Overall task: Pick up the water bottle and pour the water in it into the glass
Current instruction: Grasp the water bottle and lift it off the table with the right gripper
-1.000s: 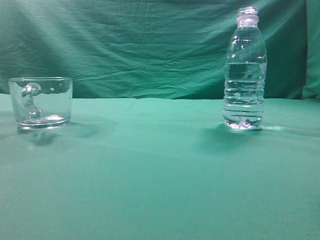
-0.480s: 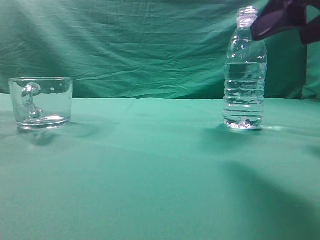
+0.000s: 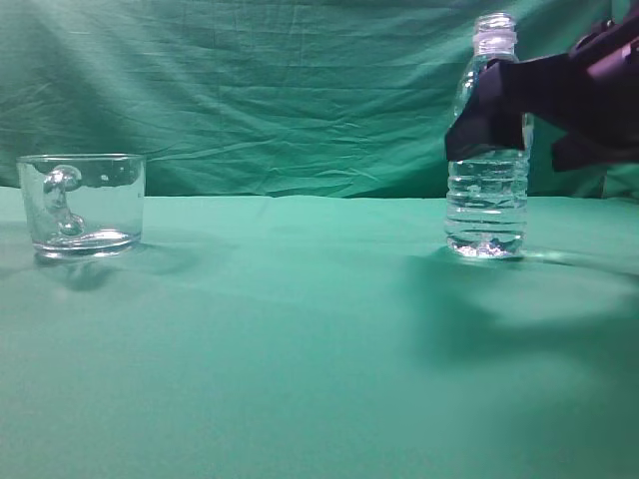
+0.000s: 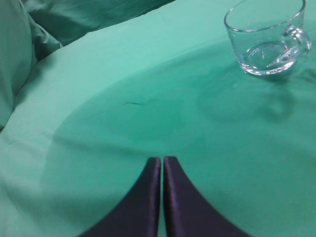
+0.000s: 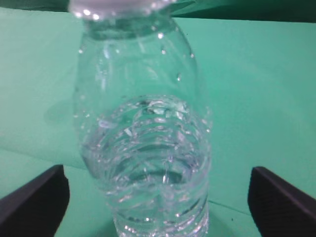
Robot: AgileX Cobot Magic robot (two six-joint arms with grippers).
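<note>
Fingers (image 5: 34, 200) of the right gripper (image 5: 158, 202) stand spread wide apart, one dark tip low at each side of the right wrist view, with the water bottle (image 5: 143, 143) upright between them and touching neither. In the exterior view that gripper (image 3: 499, 120) reaches in from the right at the height of the bottle's upper body, its dark finger crossing in front of the water bottle (image 3: 486, 200), which stands on the green tablecloth (image 3: 300, 339) at the right of the scene. Its neck is open and uncapped, and the water (image 3: 486, 215) fills the ribbed lower body; the surface line itself is hidden behind the finger there, though in the right wrist view the water (image 5: 148, 168) glints through the ribs. On the other arm, the left gripper (image 4: 162, 165) has its two dark fingers pressed together with only a thin seam between them, holding nothing, hovering over bare cloth. Ahead of it and off to the upper right in the left wrist view sits the glass (image 4: 266, 39), a short clear mug with its looped handle turned to the right. From the exterior camera the glass (image 3: 82, 205) rests upright at the far left of the table, well apart from the bottle, before a wrinkled green backdrop (image 3: 280, 90).
</note>
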